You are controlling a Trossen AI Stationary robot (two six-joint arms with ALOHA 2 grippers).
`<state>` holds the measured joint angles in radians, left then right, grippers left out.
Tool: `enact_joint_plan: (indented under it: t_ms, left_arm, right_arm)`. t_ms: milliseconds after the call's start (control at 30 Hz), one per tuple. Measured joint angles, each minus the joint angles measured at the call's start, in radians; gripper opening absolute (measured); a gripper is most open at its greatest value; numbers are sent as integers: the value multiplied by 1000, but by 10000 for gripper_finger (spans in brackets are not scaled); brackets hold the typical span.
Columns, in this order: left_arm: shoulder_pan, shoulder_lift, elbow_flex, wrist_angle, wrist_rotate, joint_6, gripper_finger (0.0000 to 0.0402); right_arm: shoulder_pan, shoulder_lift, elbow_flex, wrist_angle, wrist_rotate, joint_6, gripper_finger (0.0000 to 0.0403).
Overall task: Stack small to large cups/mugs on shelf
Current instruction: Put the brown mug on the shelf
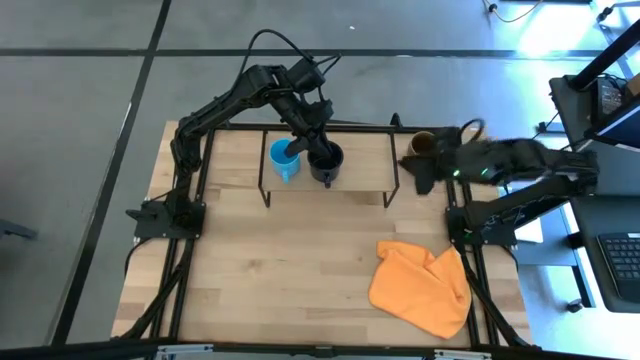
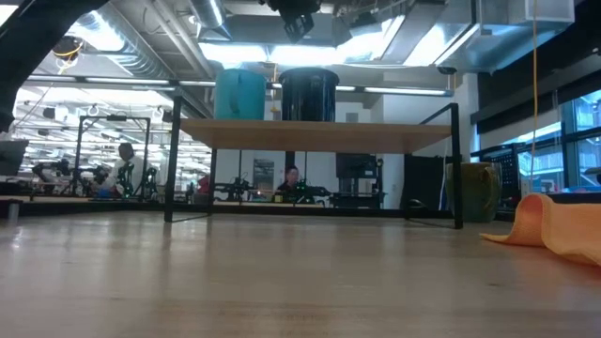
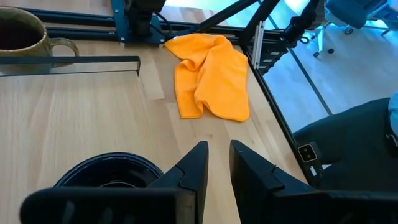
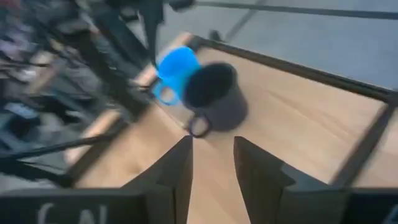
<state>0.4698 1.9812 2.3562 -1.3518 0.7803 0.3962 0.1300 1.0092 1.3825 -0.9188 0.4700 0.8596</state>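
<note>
The light blue mug and the black mug stand side by side on the shelf, bases on its board; the low view shows both, the blue mug and the black mug. My left gripper hovers just above the black mug, fingers narrowly open and holding nothing. The olive-brown mug stands on the tabletop right of the shelf. My right gripper is part open high above it, facing the shelf mugs.
An orange cloth lies crumpled on the tabletop near the right near corner, also seen as the cloth. The shelf's black legs stand on the tabletop. People sit in the room beyond.
</note>
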Motion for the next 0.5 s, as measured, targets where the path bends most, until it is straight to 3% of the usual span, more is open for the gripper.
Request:
enact_joint_plan:
  t_ms: [200,367,500]
  left_arm:
    - [0,0,0,0,0,7,61]
    - [0,0,0,-7,0,6,61]
    - [0,0,0,-22,-5,2,61]
  right_arm:
    - [-256,-106,-171,379,-445,-132,91]
    - [-414,-67,-364,720,-740,-163,57]
    - [-552,9,-434,999,-854,-201,47]
